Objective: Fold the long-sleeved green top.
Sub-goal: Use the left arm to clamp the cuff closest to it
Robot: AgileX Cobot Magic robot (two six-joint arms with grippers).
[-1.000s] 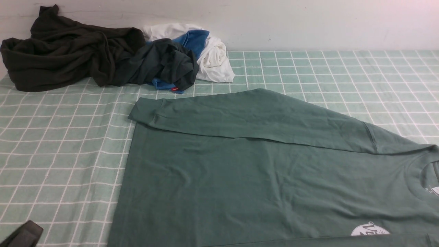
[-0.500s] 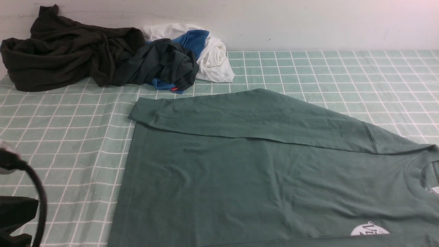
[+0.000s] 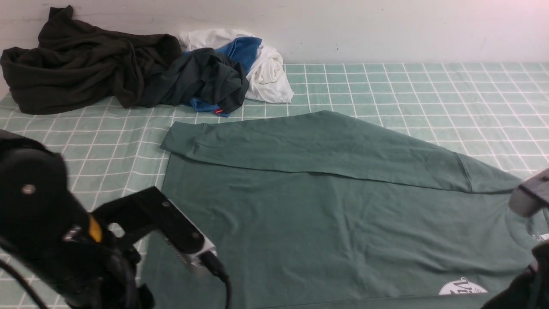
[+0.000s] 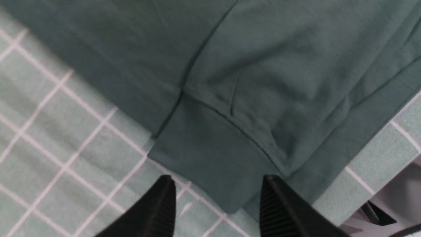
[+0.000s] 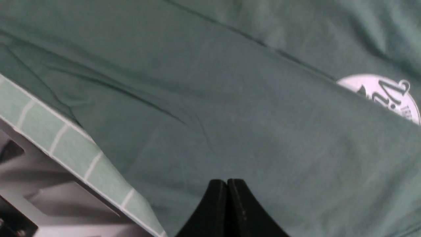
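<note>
The left arm [image 3: 38, 223] is now filling the lower-left corner of the front view, where half a second ago only a cable and a dark edge were showing. Its black body is covering the near-left corner of the green long-sleeved top [image 3: 326, 201]. The right arm [image 3: 529, 195] is also coming in at the right edge, blurred, hiding the neckline that was showing before. The top is lying as it was, spread flat on the checked bench [image 3: 407, 86]. One sleeve is folded across the body toward the left, and the other is partly covering the white logo [image 3: 463, 286]. The heap of clothes [image 3: 141, 73] at the back left is sitting unchanged, just behind the top.

Neither pair of fingers is showing in the front view. The left wrist view is showing the left fingers [image 4: 164, 207] spread apart, gripping nothing, over a ribbed cuff [image 4: 210, 154] whose end is reaching onto the checked cloth. The right wrist view is showing the right fingers [image 5: 217, 204] pressed together over the top's fabric near the bench's edge, with a fold half covering the logo. Whether they are touching the fabric is hard to tell.
</note>
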